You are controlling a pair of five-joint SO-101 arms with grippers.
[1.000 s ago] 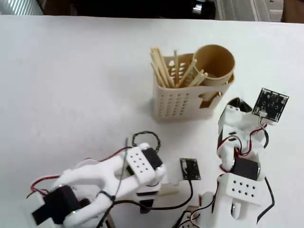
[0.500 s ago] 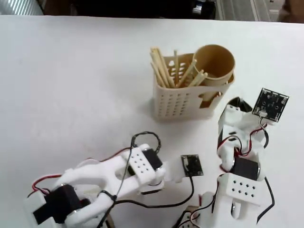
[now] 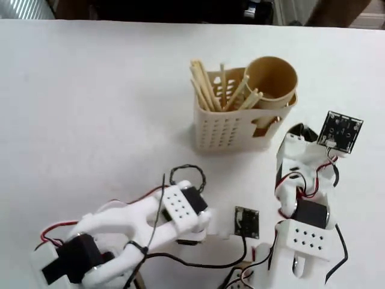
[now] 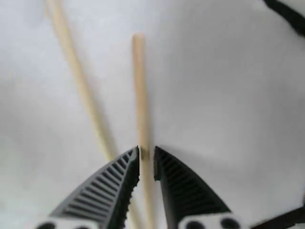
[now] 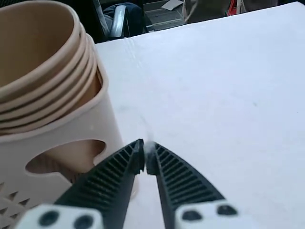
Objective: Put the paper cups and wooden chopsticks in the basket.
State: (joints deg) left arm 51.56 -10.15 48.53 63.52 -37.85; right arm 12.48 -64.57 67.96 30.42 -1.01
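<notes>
White table (image 3: pixel 90 90), basket (image 3: pixel 222 135) standing on it, a chopstick (image 4: pixel 80 83) (pale wood) lying flat

Paper cups (image 3: pixel 274 78) and chopsticks (image 3: pixel 204 85) in basket (image 3: pixel 222 135), loose chopstick (image 4: pixel 139 95) on table (image 3: pixel 90 90), in left tool (image 4: pixel 146 152)

You have open table (image 3: pixel 90 90) from the left edge across to the basket (image 3: pixel 222 135), which stands right of centre toward the far edge. Chopsticks (image 3: pixel 204 87) stick up out of its left part, and stacked paper cups (image 3: pixel 274 78) fill its right. The right gripper (image 5: pixel 144 153) sits just beside its wall, and both arms crowd the near edge.
</notes>
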